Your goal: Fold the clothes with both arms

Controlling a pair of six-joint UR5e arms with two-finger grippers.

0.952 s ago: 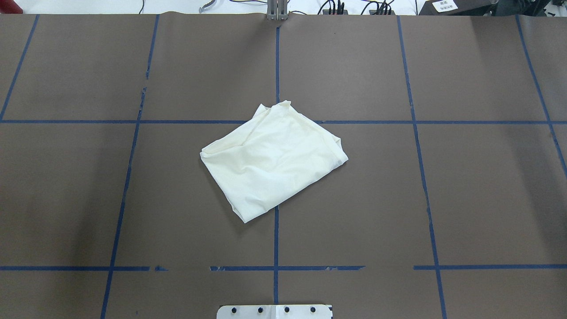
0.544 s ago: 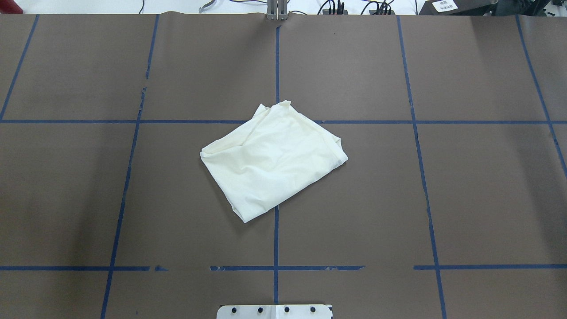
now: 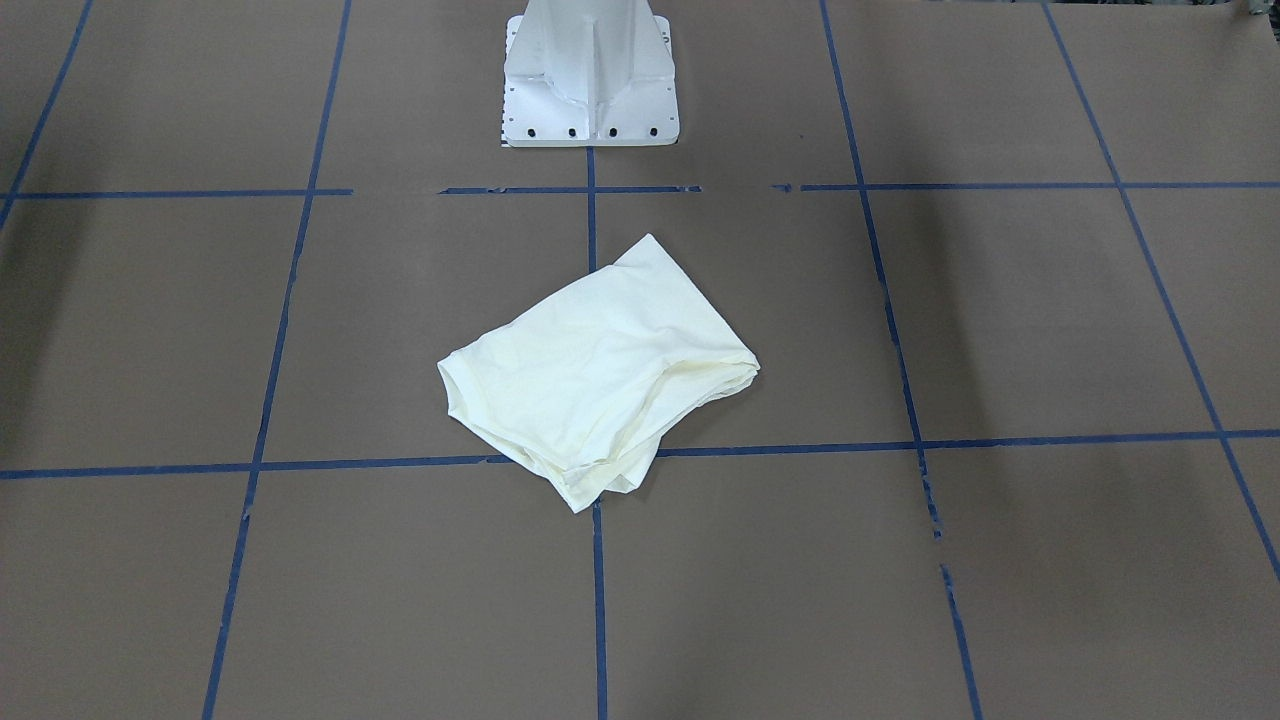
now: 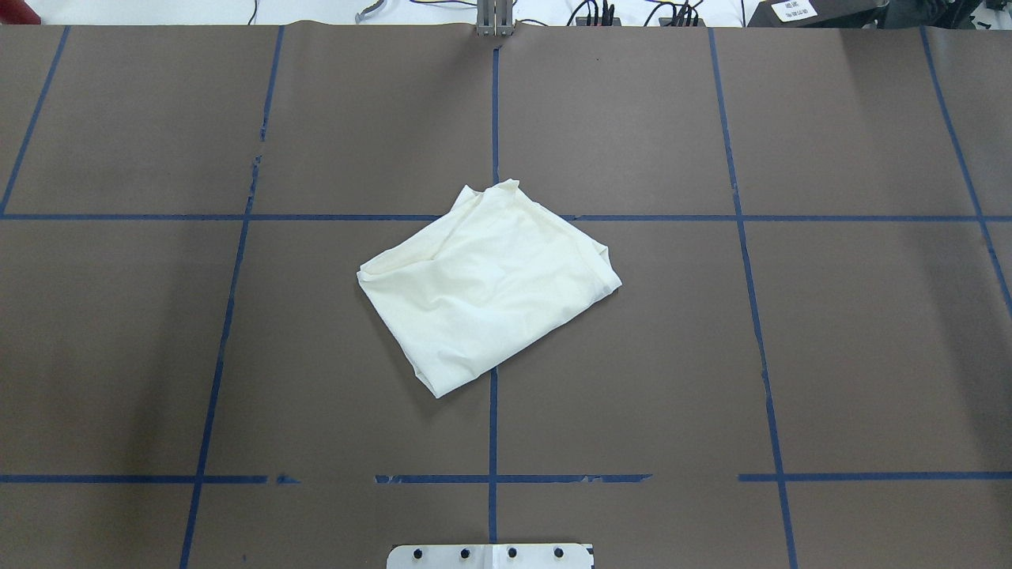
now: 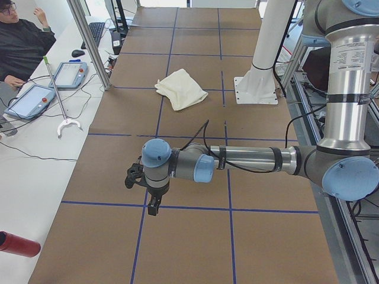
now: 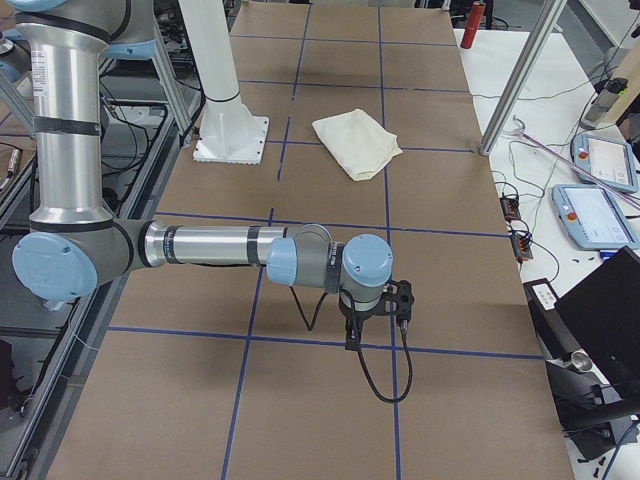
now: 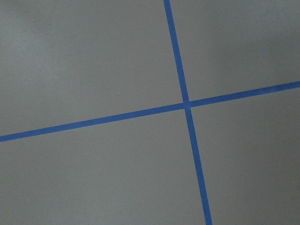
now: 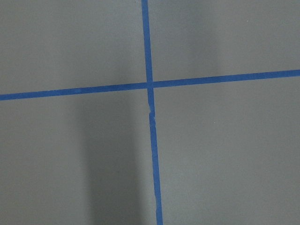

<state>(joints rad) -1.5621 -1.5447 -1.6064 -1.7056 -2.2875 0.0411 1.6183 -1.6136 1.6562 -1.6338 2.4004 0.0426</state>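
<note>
Cream-white shirt [image 4: 486,284] lies as a skewed folded bundle at the overhead frame's centre on the brown surface [image 4: 711,356]. The left gripper [image 5: 153,207] and right gripper [image 6: 352,338] hang well apart from it; both are wide open. A careless pass might snag the loose upper corner and undo the fold.

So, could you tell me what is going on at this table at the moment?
Nothing is being handled right now. The cream-white shirt lies folded into a rough, skewed bundle in the middle of the brown table, over a crossing of blue tape lines, in front of the white pedestal. The left arm and the right arm reach out over opposite ends of the table, each gripper pointing down well away from the shirt. The fingers are open.
</note>
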